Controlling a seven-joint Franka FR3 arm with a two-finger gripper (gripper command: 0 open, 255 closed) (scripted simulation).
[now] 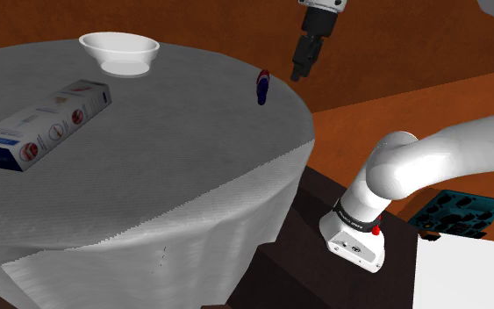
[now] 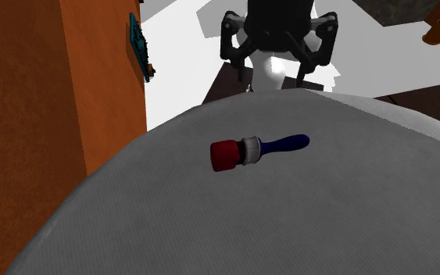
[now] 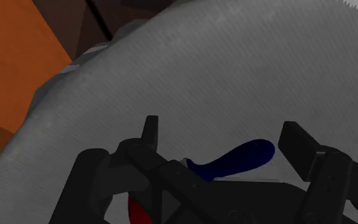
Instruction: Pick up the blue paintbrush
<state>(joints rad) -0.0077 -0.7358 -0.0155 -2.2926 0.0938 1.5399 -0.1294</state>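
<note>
Writing: the only printed item is a white-and-blue box [image 1: 43, 123] w/ red marks, lying flat on the round cloth-covered surface [image 1: 192, 176] toward the shoulder view's left. Its label text can't be read. There's a dark band w/ tiny lettering on the arm [image 1: 363, 215] near its base, also unreadable. White bowl [image 1: 119, 51] sits at the far edge, no markings. Paintbrush [image 2: 257, 150] lies flat on the surface near the rim closest to the arm, well apart from box and bowl. In the 2nd exterior view its long axis runs across the frame: red bristle end to that view's left, white ferrule in the middle, blue handle to the right and angled slightly up. In the shoulder view the brush [image 1: 262, 85] looks foreshortened, just beside and below the jaws. Jaws are spread wide and above the surface, not touching anything. In the wrist view the blue handle [image 3: 234, 160] shows btwn the two black fingers [image 3: 151, 130], w/ the red end partly hidden under the hand.
</note>
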